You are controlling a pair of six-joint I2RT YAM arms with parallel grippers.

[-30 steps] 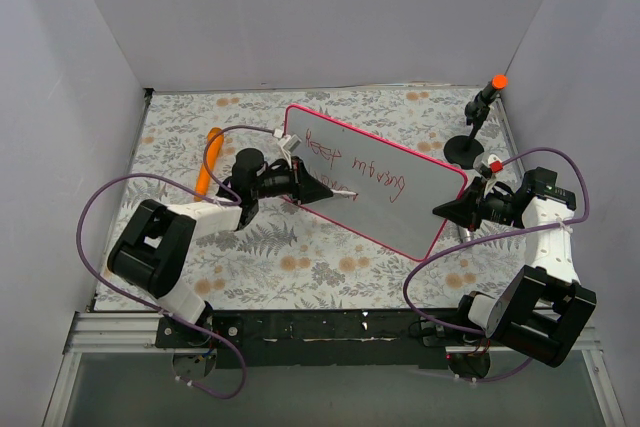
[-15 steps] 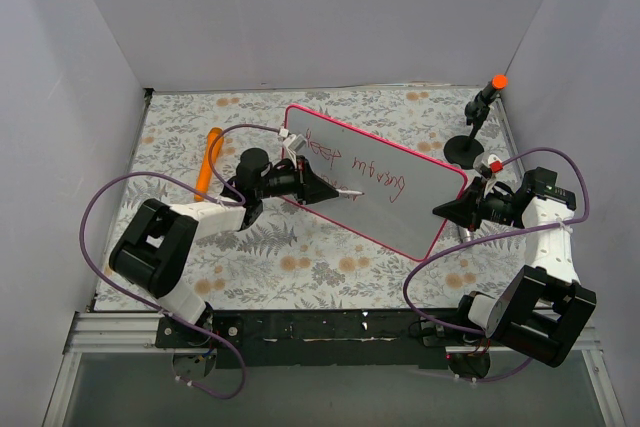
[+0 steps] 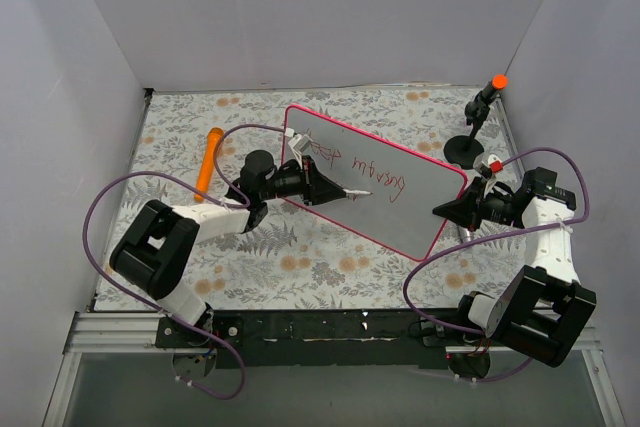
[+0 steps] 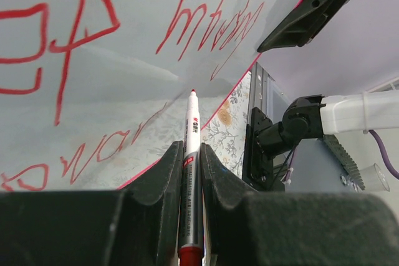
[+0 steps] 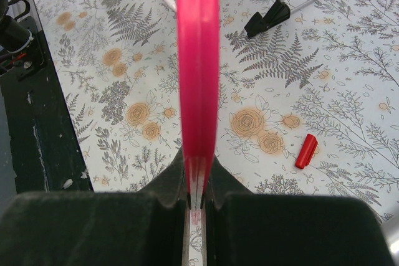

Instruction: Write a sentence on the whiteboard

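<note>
far left, a thick orange tube (image 3: 208, 163) was just lying on the flowery tablecloth (image 3: 300, 257), well apart from everything else. next over, the left gripper (image 3: 335, 190) was squeezed tight on a marker (image 4: 192, 123), tip pointed at the face of the whiteboard (image 3: 420, 209). couldn't tell if the tip was actually touching it. the whiteboard sat mid-table, propped up on its edge and running diagonally from back centre toward the near right. the sentence (image 3: 368, 169) was on it in red scrawl, two lines. at the board's right end the right gripper (image 3: 447, 211) was clamped shut on the pink frame, which sat right between its fingers. a red cap (image 5: 305, 151) lay on the cloth near that end, and a black stand (image 3: 464, 151) with an orange top stood at the back right.
</note>
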